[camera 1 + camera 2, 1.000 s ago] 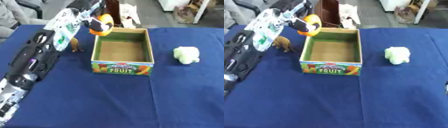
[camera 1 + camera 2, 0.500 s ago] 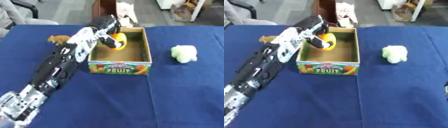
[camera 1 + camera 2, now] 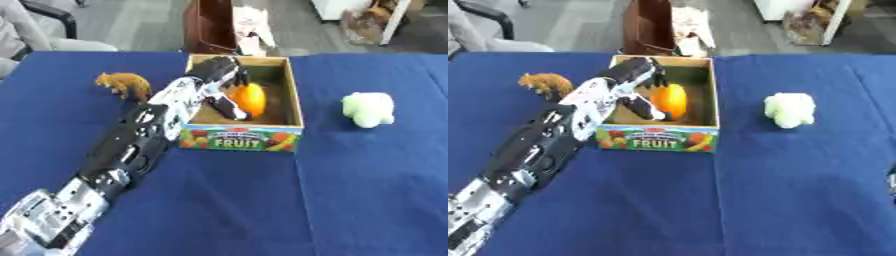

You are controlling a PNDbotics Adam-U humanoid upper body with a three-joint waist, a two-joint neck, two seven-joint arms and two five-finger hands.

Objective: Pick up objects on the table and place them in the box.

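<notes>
Orange (image 3: 249, 99) inside the box (image 3: 240, 138), upright on its long axis, seemingly at or near the cardboard floor, closer to the right wall than the left. Let go by the left hand (image 3: 220, 82), which reaches in over the box's left wall from the lower left of the left eye view. Fingers open at the upper left of the fruit, a dark digit beside its lower left side (so released, no longer grasping). Fruit just to the right of the palm, between the hand and the right wall. Brown toy animal (image 3: 125, 85) on the blue table (image 3: 350, 200), just outside the box's left wall and beside the forearm.

From the right eye view, same open hand beside the orange, fruit well below the rim. Pale green plush (image 3: 789, 110) well apart from the box, off to its right, out of easy reach for the arm now busy inside. Dark sliver at the lower right edge, probably the right hand (image 3: 892, 182); impossible to tell its state. Nearer to the plush than the left hand is.

Judging by this, placing step nearly done: needs only the left hand to withdraw clear of the walls. Brown toy closest to that arm afterwards.
</notes>
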